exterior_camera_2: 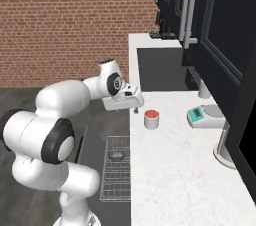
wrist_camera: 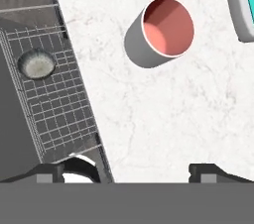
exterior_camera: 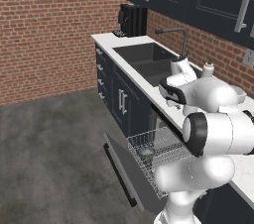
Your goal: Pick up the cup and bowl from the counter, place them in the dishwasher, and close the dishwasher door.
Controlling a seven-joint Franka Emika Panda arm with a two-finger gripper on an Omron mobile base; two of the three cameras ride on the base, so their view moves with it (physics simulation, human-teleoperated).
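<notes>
Brick kitchen, white worktop [exterior_camera_2: 175, 170]: cup next.
The tool [exterior_camera_2: 134, 104] hangs wide and empty at the worktop edge, near the upright cup [exterior_camera_2: 151, 119]; the bowl [exterior_camera_2: 116, 155] sits in the rack [exterior_camera_2: 117, 180]. Centre the jaws over the cup, then descend straight.

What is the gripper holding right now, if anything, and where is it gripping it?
Nothing is held. The gripper is open and empty above the counter. The cup stands free on the counter, and the bowl already sits in the dishwasher rack.
</notes>
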